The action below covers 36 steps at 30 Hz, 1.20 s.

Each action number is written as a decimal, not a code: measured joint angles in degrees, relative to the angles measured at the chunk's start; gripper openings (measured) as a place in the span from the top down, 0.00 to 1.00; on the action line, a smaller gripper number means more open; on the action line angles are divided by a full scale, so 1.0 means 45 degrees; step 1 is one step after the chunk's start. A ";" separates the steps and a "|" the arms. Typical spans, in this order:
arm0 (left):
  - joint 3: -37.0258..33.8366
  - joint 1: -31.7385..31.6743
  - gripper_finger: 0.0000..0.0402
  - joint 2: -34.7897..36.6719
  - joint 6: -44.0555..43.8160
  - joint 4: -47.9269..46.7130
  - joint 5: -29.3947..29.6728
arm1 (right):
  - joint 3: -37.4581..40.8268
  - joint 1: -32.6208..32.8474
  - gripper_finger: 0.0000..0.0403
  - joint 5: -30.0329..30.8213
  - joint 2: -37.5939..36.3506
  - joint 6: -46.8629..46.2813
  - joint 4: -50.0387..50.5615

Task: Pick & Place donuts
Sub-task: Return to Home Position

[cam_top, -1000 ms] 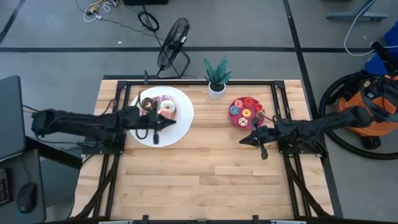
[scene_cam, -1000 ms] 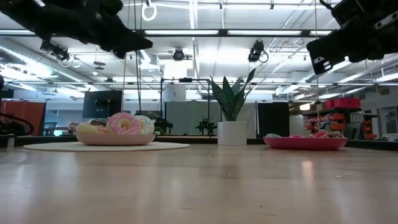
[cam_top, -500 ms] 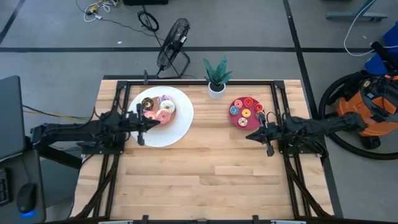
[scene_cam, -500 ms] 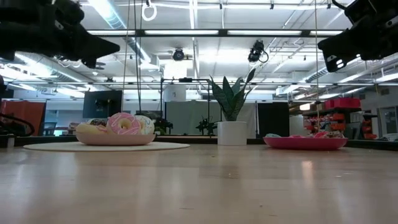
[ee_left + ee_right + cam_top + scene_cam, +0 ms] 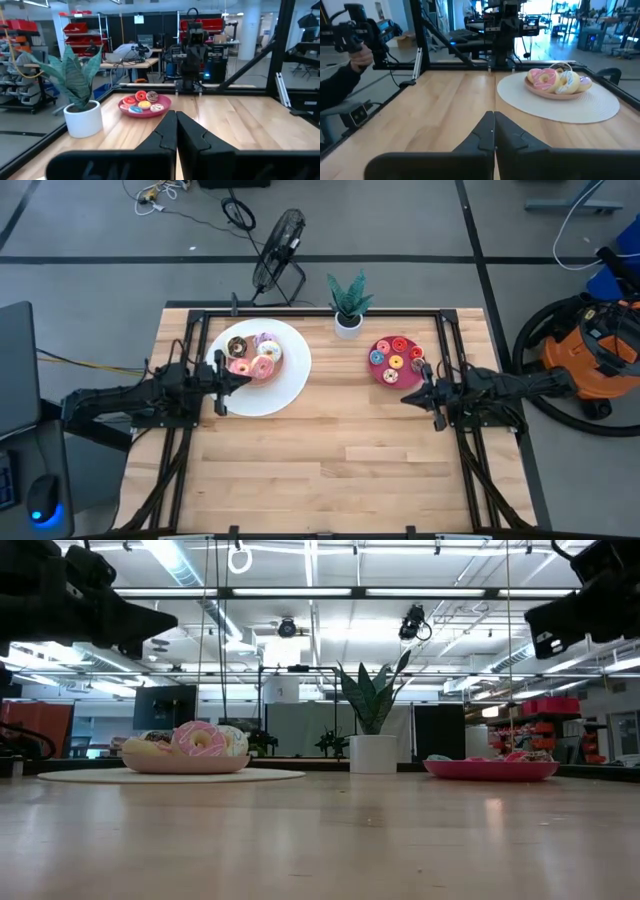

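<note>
Pink and other large donuts [image 5: 256, 358] sit in a dish [image 5: 545, 94] on the white plate [image 5: 290, 385], small donuts [image 5: 394, 360] on the red plate [image 5: 383, 380]. Left gripper [image 5: 238, 375] and right gripper [image 5: 408, 396] hover nearby, fingers pressed together, empty. Likely light, stiff, slick; pinch across the ring's wall.

Large frosted donuts [image 5: 255, 358], pink, white and chocolate, lie heaped in a pink dish [image 5: 185, 766] near the table's [image 5: 330, 450] back-left corner, while small donuts [image 5: 396, 358] lie flat on a red plate [image 5: 490, 771] back-right.
</note>
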<state>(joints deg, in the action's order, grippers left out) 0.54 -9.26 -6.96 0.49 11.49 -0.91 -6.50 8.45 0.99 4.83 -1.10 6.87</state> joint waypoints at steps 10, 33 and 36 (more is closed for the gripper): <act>-0.0011 -0.0063 0.98 0.0072 -0.0209 -0.0268 0.0001 | 0.1150 -0.0038 0.99 -0.0218 -0.1076 0.0734 -0.1398; -0.0024 -0.0060 0.99 0.0054 0.0474 -0.0747 -0.0422 | 0.1247 -0.0039 0.99 0.0015 -0.1076 0.0669 -0.1669; -0.0024 0.0107 1.00 0.0052 0.0366 -0.0896 -0.0346 | 0.1247 -0.0039 0.99 0.0019 -0.1076 0.0670 -0.1654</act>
<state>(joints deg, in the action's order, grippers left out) 0.43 -8.77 -6.73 2.14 7.45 -2.46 -0.89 8.27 1.08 -0.01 1.91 -0.58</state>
